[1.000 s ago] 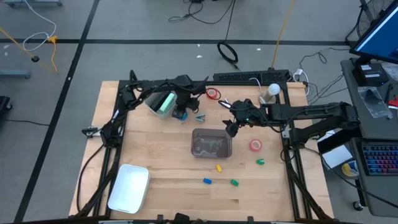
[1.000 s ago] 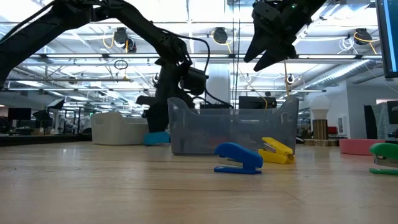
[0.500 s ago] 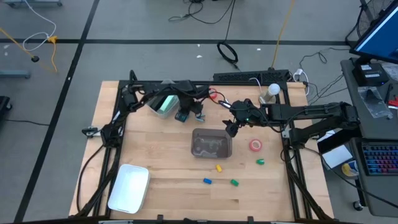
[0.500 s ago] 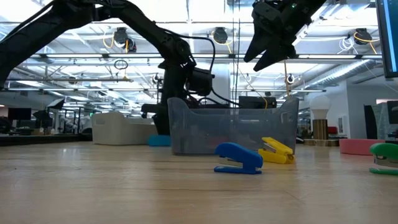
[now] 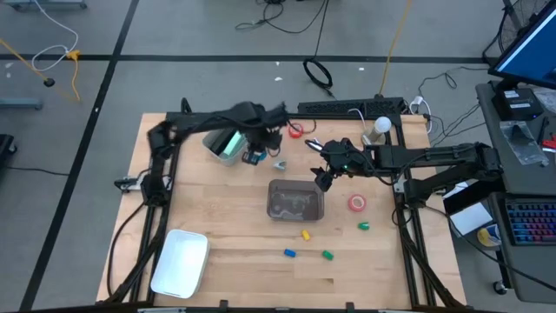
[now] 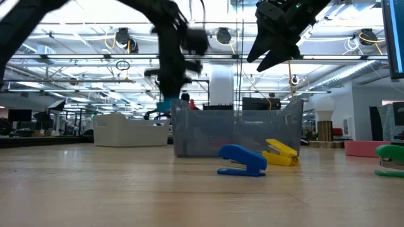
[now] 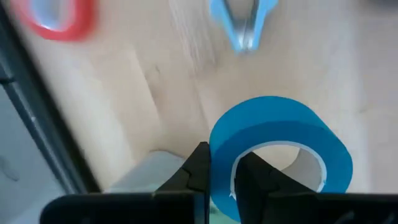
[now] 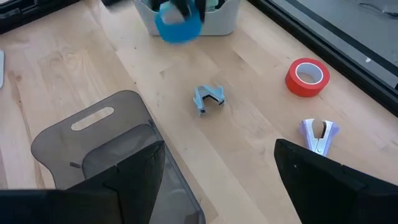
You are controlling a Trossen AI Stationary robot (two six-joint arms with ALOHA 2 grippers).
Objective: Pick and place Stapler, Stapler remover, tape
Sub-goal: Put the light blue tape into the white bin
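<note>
left gripper (image 7: 221,180) up off the table at about eleven o'clock of the grey bin (image 5: 295,201), fingers clamped on the wall of a blue tape roll (image 7: 280,152): one finger inside the hollow centre, one outside. roll hanging clear of the wood, right in front of the pale green-white tub (image 5: 224,144). same roll seen from the right wrist as a blue blur (image 8: 178,26) against that tub.

right gripper (image 5: 323,180) hovering at about one o'clock of the bin, just over its rim, fingers spread wide, nothing between them. high in the low view (image 6: 276,47), above the bin's clear wall (image 6: 237,132).

light blue staple remover (image 8: 208,98) lying on the wood at twelve o'clock of the bin, between bin and tub, apart from both. red tape roll (image 8: 307,76) flat on the table further back, near the dark frame rail. pale purple staple remover (image 8: 319,135) beside it, jaws open.

pink-red tape roll (image 5: 357,203) at three o'clock of the bin, well apart. yellow stapler (image 5: 306,234) just at six o'clock of the bin; blue stapler (image 5: 290,253) and green stapler (image 5: 327,255) further toward six; another green stapler (image 5: 364,226) at four o'clock. white tray (image 5: 179,262) far off at eight o'clock.
</note>
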